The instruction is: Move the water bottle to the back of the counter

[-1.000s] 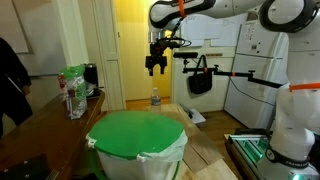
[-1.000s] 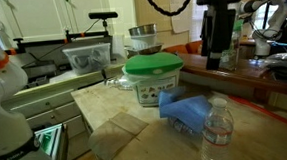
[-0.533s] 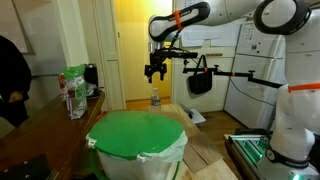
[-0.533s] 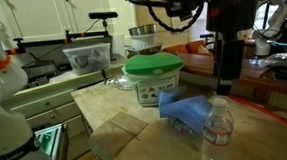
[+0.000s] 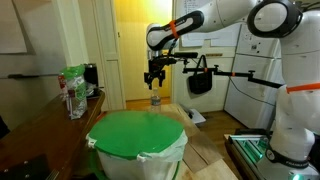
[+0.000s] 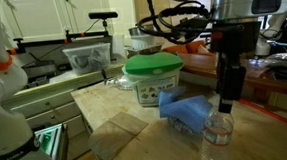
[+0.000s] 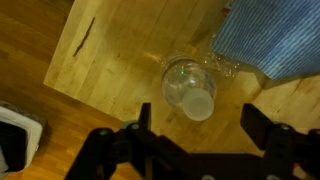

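The water bottle (image 6: 217,125) is a small clear plastic bottle with a white cap, standing upright on the light wooden board. It also shows in an exterior view (image 5: 155,99) and from above in the wrist view (image 7: 192,90). My gripper (image 6: 227,102) hangs just above the bottle, open and empty. In the wrist view (image 7: 197,117) its two dark fingers spread wide on either side of the cap. In an exterior view (image 5: 154,81) the gripper sits right over the bottle. The dark brown counter (image 6: 280,96) runs behind the board.
A round white bin with a green lid (image 6: 151,76) stands by the bottle and fills the foreground in an exterior view (image 5: 137,135). A blue cloth (image 6: 188,110) lies beside the bottle. A green-and-white bag (image 5: 73,90) stands on the counter. A second robot arm (image 5: 290,90) stands nearby.
My gripper has come down and moved sideways until it sits directly over the water bottle. The bottle has not moved.
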You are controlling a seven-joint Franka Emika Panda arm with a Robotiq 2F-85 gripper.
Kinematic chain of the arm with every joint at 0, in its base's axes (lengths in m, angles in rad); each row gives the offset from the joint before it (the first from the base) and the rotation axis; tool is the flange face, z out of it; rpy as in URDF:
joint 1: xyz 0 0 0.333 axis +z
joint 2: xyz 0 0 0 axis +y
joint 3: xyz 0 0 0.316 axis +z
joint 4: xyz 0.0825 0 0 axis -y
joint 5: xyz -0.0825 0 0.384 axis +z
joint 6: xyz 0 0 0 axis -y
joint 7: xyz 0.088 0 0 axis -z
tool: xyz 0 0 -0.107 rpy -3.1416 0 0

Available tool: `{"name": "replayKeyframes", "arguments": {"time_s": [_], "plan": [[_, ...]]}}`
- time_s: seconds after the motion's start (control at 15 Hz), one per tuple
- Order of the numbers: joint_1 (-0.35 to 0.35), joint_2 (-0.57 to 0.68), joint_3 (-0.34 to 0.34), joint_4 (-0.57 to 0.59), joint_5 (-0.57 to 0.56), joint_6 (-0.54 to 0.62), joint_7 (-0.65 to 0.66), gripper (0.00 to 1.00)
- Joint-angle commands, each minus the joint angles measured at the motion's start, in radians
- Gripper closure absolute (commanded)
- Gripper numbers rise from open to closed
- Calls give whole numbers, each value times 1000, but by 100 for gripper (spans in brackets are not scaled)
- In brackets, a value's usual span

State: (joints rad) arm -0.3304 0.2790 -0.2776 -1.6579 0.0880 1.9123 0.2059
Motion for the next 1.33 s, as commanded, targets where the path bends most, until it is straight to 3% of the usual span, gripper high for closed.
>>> {"name": "replayKeyframes", "arguments": {"time_s": [0.0,0.07,0.13,0.67,0.73,0.87,1.0,1.07,1.13,1.27], "plan": [[9,8,-7,-15,-12,25,27,33],[10,9,-7,-16,-13,25,30,43],[10,9,-7,-16,-13,21,30,39],[19,9,-5,-16,-27,20,35,51],[21,11,-4,-15,-29,20,37,58],[24,13,-3,-15,-33,19,38,62],[25,18,-4,-14,-37,17,41,75],[26,17,-4,-14,-38,16,38,89],[25,15,-5,-10,-42,14,36,94],[18,14,-3,23,-41,5,2,92]]}}
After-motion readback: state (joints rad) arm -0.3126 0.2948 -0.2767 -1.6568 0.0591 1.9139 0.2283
